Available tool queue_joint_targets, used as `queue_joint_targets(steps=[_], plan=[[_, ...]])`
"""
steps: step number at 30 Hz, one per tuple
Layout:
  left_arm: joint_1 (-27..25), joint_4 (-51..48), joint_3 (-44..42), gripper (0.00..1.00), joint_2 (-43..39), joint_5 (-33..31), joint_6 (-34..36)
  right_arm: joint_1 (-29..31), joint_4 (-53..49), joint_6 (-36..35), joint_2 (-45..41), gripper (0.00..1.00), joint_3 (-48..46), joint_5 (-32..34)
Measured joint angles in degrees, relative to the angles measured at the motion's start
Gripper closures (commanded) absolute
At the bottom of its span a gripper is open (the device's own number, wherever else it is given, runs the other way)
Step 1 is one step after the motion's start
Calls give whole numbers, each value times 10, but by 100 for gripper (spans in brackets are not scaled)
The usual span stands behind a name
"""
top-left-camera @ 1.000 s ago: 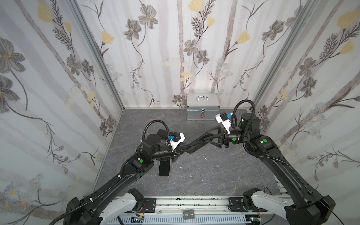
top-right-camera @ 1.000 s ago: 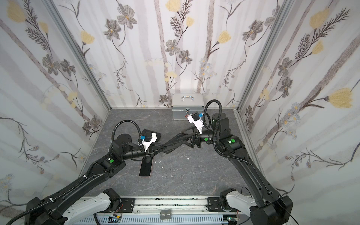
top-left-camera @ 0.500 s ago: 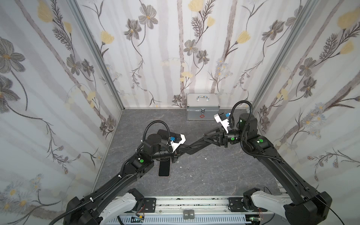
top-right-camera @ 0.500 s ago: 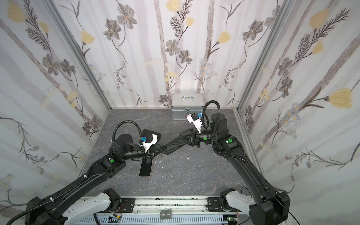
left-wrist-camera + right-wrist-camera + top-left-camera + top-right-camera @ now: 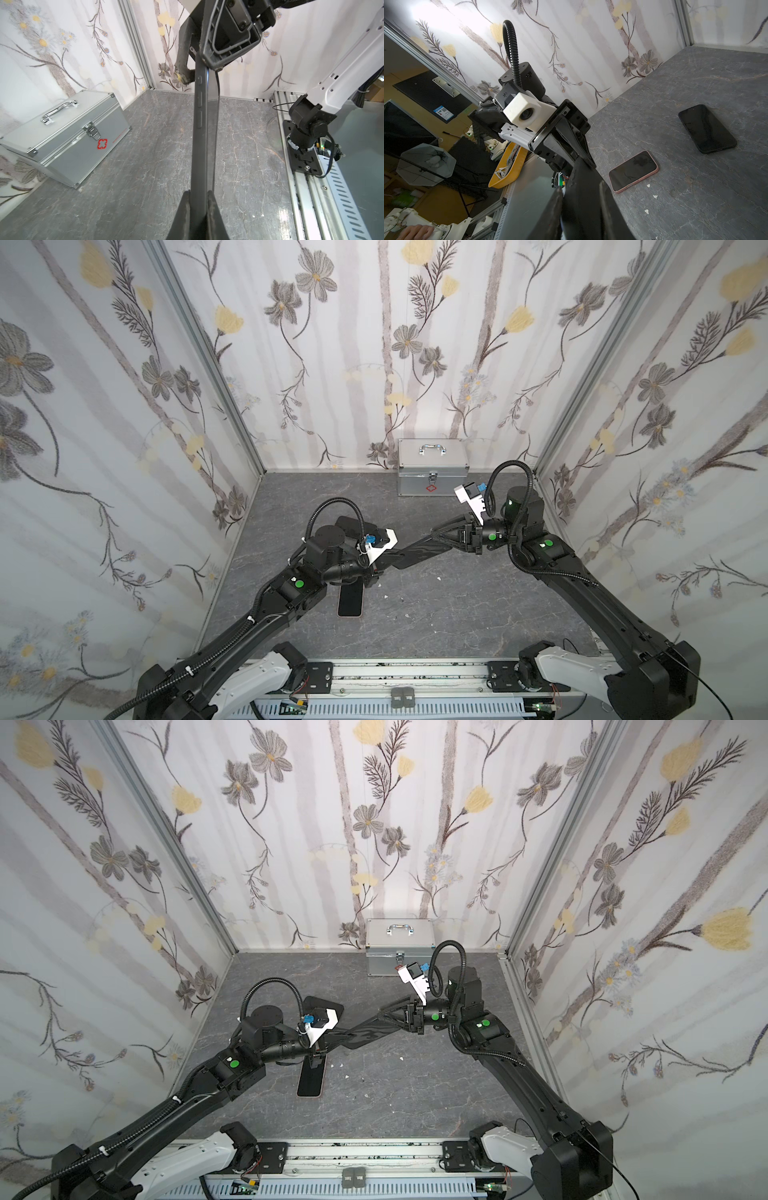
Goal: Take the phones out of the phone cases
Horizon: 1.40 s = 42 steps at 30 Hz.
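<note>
Metal case (image 5: 68, 135), far edge of the surface: red cross-shaped emblem (image 5: 102, 144) on its front. The fine red print line (image 5: 119, 136) beside it is illegible. Beyond the enclosure, blue-and-white sticker (image 5: 443, 112) with QR code on black panel (image 5: 421, 93): text unreadable.

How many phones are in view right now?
3: a cased phone raised between left gripper and right gripper; a pink-cased phone on the table; a black phone farther back.

Left arm (image 5: 249, 626) and right arm (image 5: 602, 605): matte black shells, round green dots (image 5: 300, 583). A ribbed black cable (image 5: 334, 501) arches over each wrist (beside a white camera housing (image 5: 384, 543)). Base links (image 5: 253, 676) are white. The left gripper (image 5: 198, 193) has tapered black fingers (image 5: 182, 212).
</note>
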Motion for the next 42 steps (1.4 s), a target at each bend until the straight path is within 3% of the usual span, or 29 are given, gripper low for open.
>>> queue_joint_targets(steps=[5, 15, 23, 28, 35, 42], plan=[[0, -35, 28, 100, 11, -39, 52, 6, 77, 59, 0, 66, -28, 26], [-1, -50, 43, 100, 14, -82, 107, 14, 130, 127, 7, 63, -38, 61], [-2, -38, 28, 100, -8, -94, 108, 11, 164, 193, -3, 28, -37, 65], [-1, 22, 6, 100, -27, -145, 64, -26, 165, 224, -30, 17, -23, 86], [-5, 66, -16, 100, -49, -161, -3, -61, 166, 194, -102, 18, -71, 224], [-5, 147, -14, 100, -29, -165, -179, -50, 222, 155, -134, 20, -150, 245]])
